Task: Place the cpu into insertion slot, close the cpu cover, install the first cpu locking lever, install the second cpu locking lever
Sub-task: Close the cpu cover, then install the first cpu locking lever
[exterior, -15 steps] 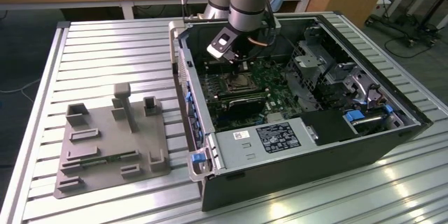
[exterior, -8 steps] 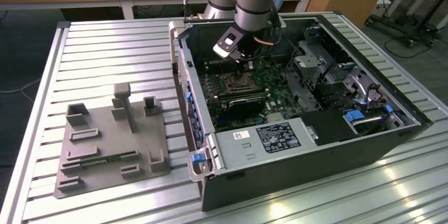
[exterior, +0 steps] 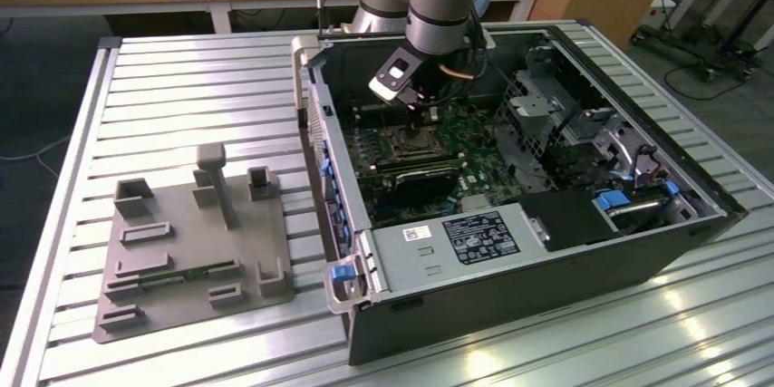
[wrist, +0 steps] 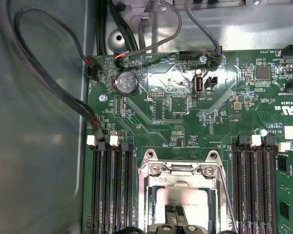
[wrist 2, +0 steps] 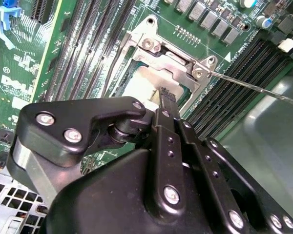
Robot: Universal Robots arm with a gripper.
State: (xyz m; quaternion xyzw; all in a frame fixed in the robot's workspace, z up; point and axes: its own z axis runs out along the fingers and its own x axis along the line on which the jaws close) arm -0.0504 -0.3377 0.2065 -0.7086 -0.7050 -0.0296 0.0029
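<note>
The cpu [wrist: 198, 204] [wrist 2: 139, 80] lies in the insertion slot [exterior: 411, 140] on the green motherboard, its pale metal top showing through the window of the cpu cover [wrist: 180, 180] [wrist 2: 171, 58], which lies down over it. My gripper [wrist: 175, 214] [wrist 2: 167, 95] [exterior: 420, 108] is shut with nothing between its fingers, its tips right over the chip's top; I cannot tell whether they touch it. A thin locking lever [wrist 2: 254, 87] [wrist: 227, 195] sticks out from the socket's corner, unlatched.
Long black memory slots [wrist: 110, 190] [wrist: 254, 185] flank the socket on both sides. Black cables [wrist: 39, 73] run along the case wall. A labelled power-supply box [exterior: 478, 237] sits at the case's near end. A grey fixture plate [exterior: 194, 242] lies on the slatted table.
</note>
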